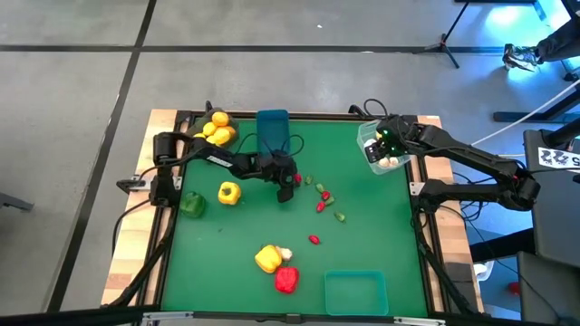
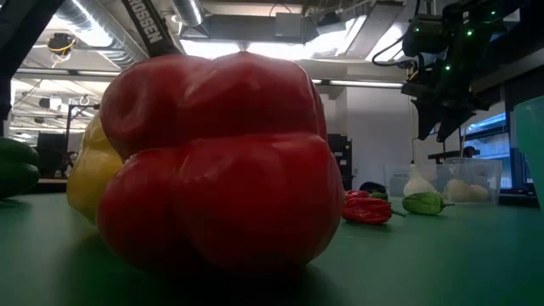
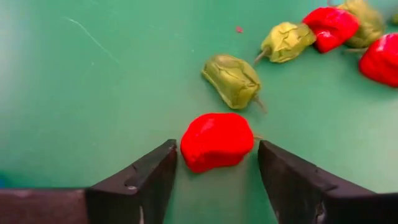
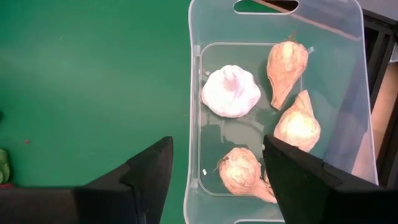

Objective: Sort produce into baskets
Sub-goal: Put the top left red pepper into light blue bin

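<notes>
Two end effectors gape: left (image 3: 214, 177) straddling a red bit (image 3: 216, 140) (ungripped, seemingly), right (image 4: 214, 171) empty over the clear bin (image 4: 323, 25).

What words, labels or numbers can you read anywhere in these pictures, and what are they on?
"OSSEN", partly cut off, on the dark arm slanting across the top of the low view.
Black-and-white marker card at the right edge of the high view: pattern only, too small to read.
Nothing readable on the produce or baskets.
</notes>
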`<state>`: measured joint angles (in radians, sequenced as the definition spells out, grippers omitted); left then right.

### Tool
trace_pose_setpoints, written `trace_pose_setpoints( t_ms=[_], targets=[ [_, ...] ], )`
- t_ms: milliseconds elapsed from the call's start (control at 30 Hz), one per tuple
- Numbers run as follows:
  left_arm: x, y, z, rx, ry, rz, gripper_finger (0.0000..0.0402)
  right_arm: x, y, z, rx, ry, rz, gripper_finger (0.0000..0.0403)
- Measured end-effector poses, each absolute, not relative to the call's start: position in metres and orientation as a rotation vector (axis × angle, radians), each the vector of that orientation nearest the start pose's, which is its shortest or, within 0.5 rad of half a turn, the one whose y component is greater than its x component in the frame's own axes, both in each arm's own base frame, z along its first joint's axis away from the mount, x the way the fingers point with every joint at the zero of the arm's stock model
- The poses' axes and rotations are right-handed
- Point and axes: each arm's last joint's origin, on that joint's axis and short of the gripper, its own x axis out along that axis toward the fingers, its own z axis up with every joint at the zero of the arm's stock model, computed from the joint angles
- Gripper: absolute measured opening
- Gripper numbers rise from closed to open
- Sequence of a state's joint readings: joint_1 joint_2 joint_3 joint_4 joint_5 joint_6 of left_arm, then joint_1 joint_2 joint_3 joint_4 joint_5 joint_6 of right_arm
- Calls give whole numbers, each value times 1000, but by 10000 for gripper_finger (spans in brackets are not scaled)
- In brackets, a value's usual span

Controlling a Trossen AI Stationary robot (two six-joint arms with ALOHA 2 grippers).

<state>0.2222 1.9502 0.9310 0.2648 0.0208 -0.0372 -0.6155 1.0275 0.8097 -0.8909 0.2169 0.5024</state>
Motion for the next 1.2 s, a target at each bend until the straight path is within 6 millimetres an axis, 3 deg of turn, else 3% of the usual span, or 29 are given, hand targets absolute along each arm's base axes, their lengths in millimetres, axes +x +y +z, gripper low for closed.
trace_pose_setpoints(
  t_ms=[133,533,633,700,900,1200],
  targets=[
    [358,79,125,-143,687,204,202,142,-108,249,650,912,-1018,243],
    [341,76,218,-134,404,210,182,143,-109,250,646,905,-1015,243],
    [337,75,231,-116,359,218,182,143,-109,250,638,904,-1010,243],
    [337,76,228,-119,374,240,182,144,-109,250,626,899,-1002,243],
    [348,79,192,-181,475,268,202,145,-109,251,609,906,-949,243],
    [359,79,139,-127,624,200,289,146,-108,250,603,920,-903,244]
  ],
)
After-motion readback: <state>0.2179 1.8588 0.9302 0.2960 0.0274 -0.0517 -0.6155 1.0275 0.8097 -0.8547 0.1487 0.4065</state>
